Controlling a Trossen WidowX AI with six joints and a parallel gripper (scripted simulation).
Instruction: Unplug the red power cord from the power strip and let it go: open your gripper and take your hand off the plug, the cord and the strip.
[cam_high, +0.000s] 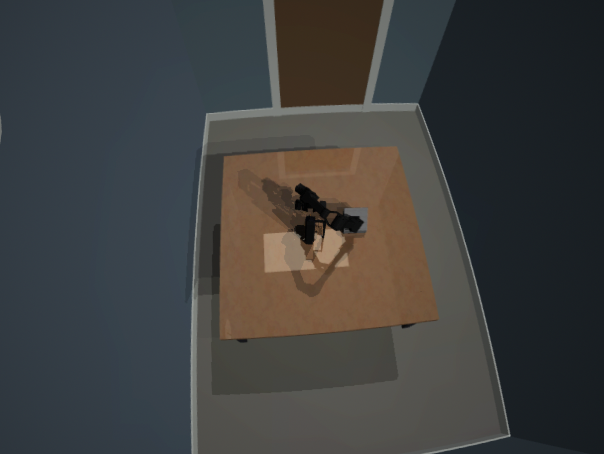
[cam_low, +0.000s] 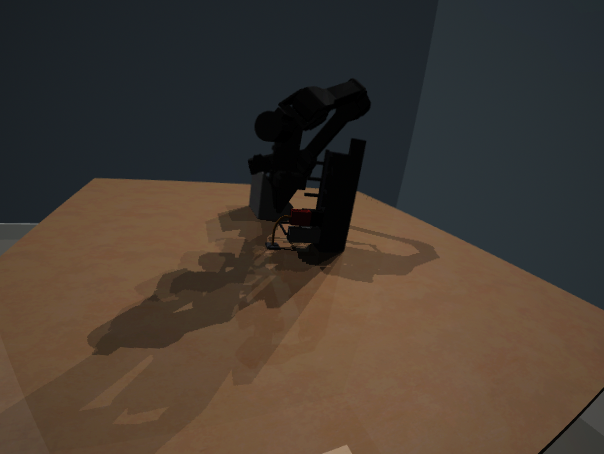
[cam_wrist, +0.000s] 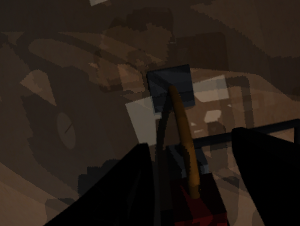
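Observation:
The black power strip (cam_low: 340, 200) (cam_high: 310, 231) stands upright on the table. The red plug (cam_low: 301, 217) sits against its side, low down, above a grey plug (cam_low: 304, 234). In the wrist view the red plug (cam_wrist: 202, 212) is at the bottom, between the lines of the two fingers. Its orange-brown cord (cam_wrist: 184, 132) (cam_low: 274, 231) arches from it down towards the table. My gripper (cam_wrist: 191, 146) (cam_low: 281, 206) points down close to the red plug, its fingers partly open with nothing held between them. Whether a finger touches the plug or cord cannot be told.
The arm's grey base block (cam_high: 357, 215) (cam_low: 260, 197) stands behind the strip. Several thin dark bars stick out of the strip's side above the red plug. A small dark block (cam_wrist: 172, 82) lies at the cord's far end. Shadows darken the table (cam_high: 390, 295).

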